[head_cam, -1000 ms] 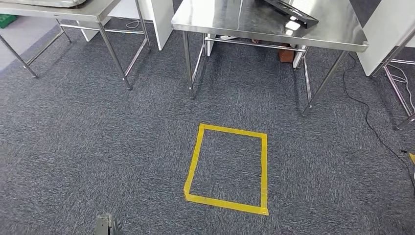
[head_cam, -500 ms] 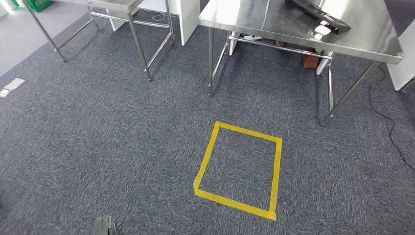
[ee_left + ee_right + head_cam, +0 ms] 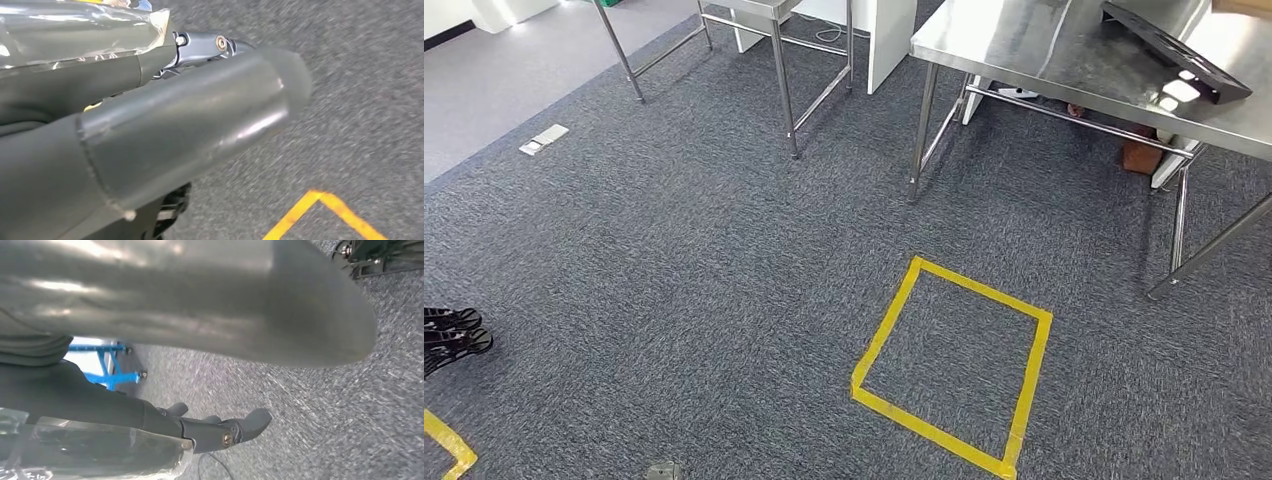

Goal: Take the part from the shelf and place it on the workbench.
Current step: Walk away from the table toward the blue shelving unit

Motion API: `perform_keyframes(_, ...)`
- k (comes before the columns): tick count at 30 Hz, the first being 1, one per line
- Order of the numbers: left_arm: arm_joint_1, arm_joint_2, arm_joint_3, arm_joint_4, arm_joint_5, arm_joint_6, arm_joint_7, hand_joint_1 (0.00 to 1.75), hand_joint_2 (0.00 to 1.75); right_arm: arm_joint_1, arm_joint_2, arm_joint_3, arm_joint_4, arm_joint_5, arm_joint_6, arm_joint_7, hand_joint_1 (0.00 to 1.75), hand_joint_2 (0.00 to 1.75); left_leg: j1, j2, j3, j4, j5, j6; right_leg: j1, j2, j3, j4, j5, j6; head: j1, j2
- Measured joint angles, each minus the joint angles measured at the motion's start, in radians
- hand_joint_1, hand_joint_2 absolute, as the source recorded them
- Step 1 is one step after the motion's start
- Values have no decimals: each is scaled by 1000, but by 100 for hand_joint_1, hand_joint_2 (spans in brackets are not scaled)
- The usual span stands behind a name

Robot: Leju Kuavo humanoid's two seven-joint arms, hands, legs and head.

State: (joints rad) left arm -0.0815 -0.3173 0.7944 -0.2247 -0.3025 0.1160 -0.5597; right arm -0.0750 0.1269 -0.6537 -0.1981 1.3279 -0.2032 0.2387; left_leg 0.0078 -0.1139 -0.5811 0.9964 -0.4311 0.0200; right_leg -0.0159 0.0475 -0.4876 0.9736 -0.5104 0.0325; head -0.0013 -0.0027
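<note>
A steel workbench (image 3: 1044,50) stands at the far right in the head view, with a flat black part (image 3: 1179,55) lying on it. My left hand (image 3: 165,125) hangs over the grey carpet, thick thumb stretched out and dark fingers (image 3: 200,45) straight, holding nothing. My right hand (image 3: 210,320) also hangs over the carpet, its fingers (image 3: 225,432) extended and apart, with nothing in them.
A yellow tape square (image 3: 954,375) marks the carpet before the workbench. A second steel table (image 3: 784,60) stands further left. A black object (image 3: 449,335) and more yellow tape (image 3: 449,440) lie at the left edge. A blue frame (image 3: 110,367) stands behind my right hand.
The whole picture has slid to the right, so the camera has turned left. The black object and second tape mark have come into view. Nothing on the floor moved.
</note>
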Motion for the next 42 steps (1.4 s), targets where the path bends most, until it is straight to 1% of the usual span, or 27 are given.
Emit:
perform_keyframes(2,1,0,0,6,5,0,10,0,0,-1,1,0,0,3,2,0,0,0,1,37,-20,36,-27,-11,-5,-22,3,-5,9,-18,-3,0)
perform_keyframes(4,-1,0,1,11,17,1,31,0,0,1,0,0,0,9,6,1,0,0,2,89,-72,151,-97,-19,-4,-49,1,-6,13,-28,-7,0)
perform_keyframes(6,-2,0,3,16,36,4,65,0,0,4,-1,1,0,19,14,2,0,0,4,106,-128,278,-153,-26,0,-77,-2,-6,13,-29,-8,0)
perform_keyframes(7,-1,0,5,19,45,7,85,0,44,3,-1,2,0,25,18,3,0,0,5,109,-135,301,-154,-28,0,-91,-3,-6,12,-29,-9,0)
perform_keyframes(8,-1,-1,7,22,53,13,106,0,87,2,-1,4,0,33,23,6,0,0,5,113,-122,283,-138,-28,1,-104,-3,-5,12,-29,-9,0)
perform_keyframes(9,-1,-2,9,24,59,20,127,0,131,0,-1,8,0,42,29,9,0,0,5,121,-89,226,-107,-26,1,-116,-2,-5,12,-29,-9,0)
perform_keyframes(10,-2,-4,10,26,61,28,150,0,175,-3,-1,13,0,52,36,14,0,0,4,142,-46,151,-75,-21,2,-125,0,-5,11,-28,-9,0)
perform_keyframes(12,-6,-8,11,31,61,40,202,0,175,-9,-1,26,0,70,51,21,0,0,-3,187,17,34,-39,-8,11,-143,2,-3,7,-22,-7,0)
perform_keyframes(13,-7,-11,11,33,58,45,227,0,175,-12,-1,32,0,77,58,23,0,0,-6,199,27,11,-35,-1,15,-151,2,-2,5,-18,-5,0)
perform_keyframes(15,-8,-17,11,39,54,50,258,0,175,-17,-1,43,0,87,68,25,0,0,-11,179,23,3,-32,12,21,-172,4,-4,4,-8,-1,0)
perform_keyframes(16,-8,-19,11,41,53,51,265,0,175,-19,-1,48,0,88,70,26,0,0,-10,168,23,-1,-28,19,19,-170,3,1,-2,-4,-1,0)
perform_keyframes(18,-10,-23,11,44,52,53,269,0,175,-21,-1,54,0,91,70,26,0,0,-6,143,22,-10,-16,36,15,-123,-22,60,-39,-2,1,0)
perform_keyframes(20,-12,-24,11,46,52,53,272,0,175,-19,-2,57,0,92,71,27,0,0,-4,114,15,-12,-9,45,9,-66,-86,201,-105,-8,6,0)
perform_keyframes(22,-11,-25,11,48,52,52,274,0,175,-16,-3,57,0,92,71,30,0,0,-5,83,11,-11,-6,46,6,-52,-135,303,-137,-2,6,0)
perform_keyframes(23,-10,-26,11,48,52,52,274,0,175,-16,-4,58,0,92,71,31,0,0,-5,68,10,-11,-4,44,5,-50,-132,294,-125,6,6,0)
perform_keyframes(24,-10,-26,11,49,52,52,275,0,175,-16,-4,58,0,92,71,32,0,0,-4,53,11,-10,-3,42,3,-46,-108,243,-98,16,6,0)
perform_keyframes(26,-10,-27,11,49,52,52,275,0,175,-17,-5,58,0,92,71,32,0,0,-6,26,10,-6,-1,35,-5,-13,-40,90,-33,31,7,0)
perform_keyframes(27,-11,-27,11,49,52,52,275,0,175,-17,-6,59,1,93,71,32,0,0,-8,14,9,-3,-1,31,-8,2,-19,36,-12,29,7,0)
perform_keyframes(29,-11,-28,11,50,50,53,285,0,175,-18,-6,61,1,96,74,32,0,0,-10,-3,3,-1,2,20,-5,9,-8,5,-1,17,6,0)
perform_keyframes(31,-11,-28,11,51,45,54,318,0,175,-19,-5,70,1,108,81,32,0,0,-8,-8,-7,3,2,9,-6,-12,-6,5,6,1,4,0)
perform_keyframes(32,-11,-28,11,52,43,55,340,0,175,-20,-5,76,1,117,86,32,0,0,-7,10,-17,19,-9,5,-8,-23,-5,4,9,-8,2,0)
perform_keyframes(34,-11,-29,11,53,46,54,378,0,175,-22,-5,88,1,133,98,33,0,0,-6,66,-58,109,-66,-3,-9,-48,-7,1,13,-22,-4,0)
perform_keyframes(36,-13,-29,11,55,54,57,398,0,87,-21,-4,99,1,144,110,35,0,0,-2,100,-121,244,-130,-11,-4,-76,-8,1,12,-28,-8,0)
perform_keyframes(37,-13,-29,11,56,60,59,402,0,44,-22,-4,103,1,146,115,37,0,0,1,106,-141,287,-143,-14,-2,-91,-9,2,12,-29,-7,0)
perform_keyframes(38,-15,-29,12,59,67,61,402,0,0,-23,-4,106,1,147,118,38,0,0,3,110,-145,296,-139,-16,-1,-105,-10,2,11,-29,-8,0)
perform_keyframes(40,-20,-29,16,65,82,63,399,0,0,-26,-3,109,1,147,119,40,0,0,7,128,-95,210,-88,-17,-1,-129,-8,3,9,-28,-8,0)
perform_keyframes(42,-27,-29,23,72,92,61,395,0,0,-28,-2,111,1,147,118,41,0,0,5,174,-21,83,-41,-13,6,-149,-7,5,3,-21,-8,0)
